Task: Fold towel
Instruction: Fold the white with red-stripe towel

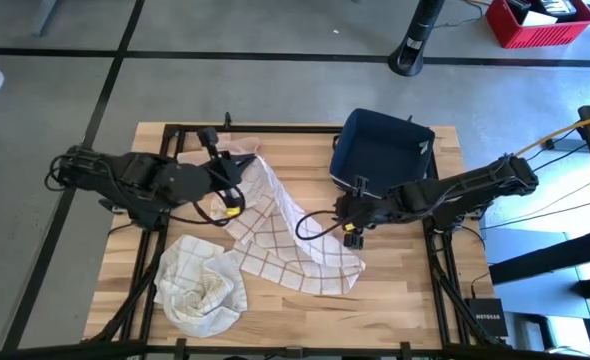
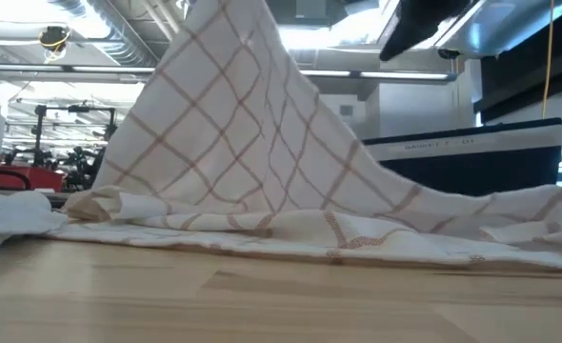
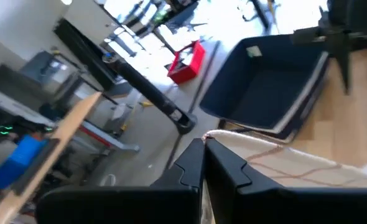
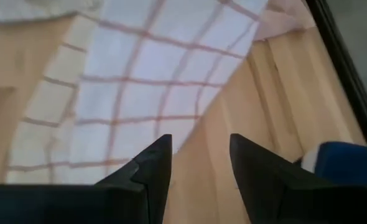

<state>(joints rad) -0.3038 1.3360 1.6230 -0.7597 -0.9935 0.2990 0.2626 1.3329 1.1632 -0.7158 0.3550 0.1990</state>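
A white towel with a reddish grid (image 1: 285, 225) slopes up from the table to my left gripper (image 1: 243, 168), which is shut on its far end; in the low view the towel (image 2: 233, 143) rises like a tent. My right gripper (image 4: 199, 152) stands open above the bare wood just past the towel's right edge (image 4: 190, 118), near the table's middle (image 1: 351, 228), touching nothing. The towel's near part (image 1: 330, 275) lies flat on the table. My left gripper pinches the towel's far end (image 3: 216, 135) between its two shut fingers (image 3: 199, 163), coming nearly level from the table's left. That end is lifted clear. The cloth slopes down from the fingers, fairly stretched, and its lower part (image 2: 357, 233) rests on the table.
A second, crumpled white towel (image 1: 203, 288) lies at the near left. A dark blue bin (image 1: 380, 148) stands at the far right, just beyond my right arm. Bare wood (image 1: 405, 290) shows at the near right.
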